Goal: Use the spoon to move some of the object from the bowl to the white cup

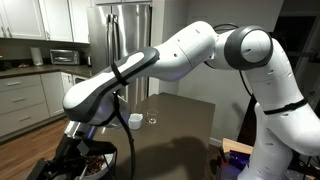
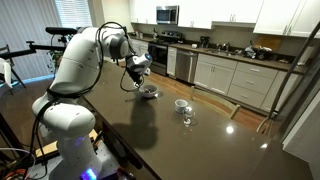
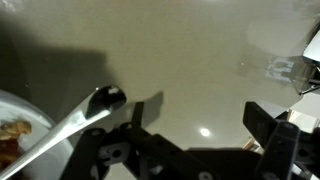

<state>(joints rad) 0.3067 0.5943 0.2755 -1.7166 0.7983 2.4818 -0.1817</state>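
Observation:
The wide white bowl (image 3: 22, 112) sits at the lower left of the wrist view, with brown and reddish pieces (image 3: 12, 135) in it. The light spoon (image 3: 72, 123) leans out over the bowl's rim, its end pointing at my gripper. My gripper (image 3: 200, 118) is open and empty. It hovers just beside the bowl, and the spoon lies outside its left finger. Both exterior views show the gripper (image 1: 82, 148) (image 2: 135, 72) close above the bowl (image 1: 102, 158) (image 2: 148, 92). The small white cup (image 1: 135, 121) (image 2: 181, 104) (image 3: 312, 45) stands apart from the bowl.
A tiny clear glass (image 1: 152, 121) (image 2: 187, 117) (image 3: 280, 68) stands right next to the white cup. All of this rests on a dark glossy table (image 2: 200, 140). Kitchen counters and a fridge (image 1: 125, 40) are behind it.

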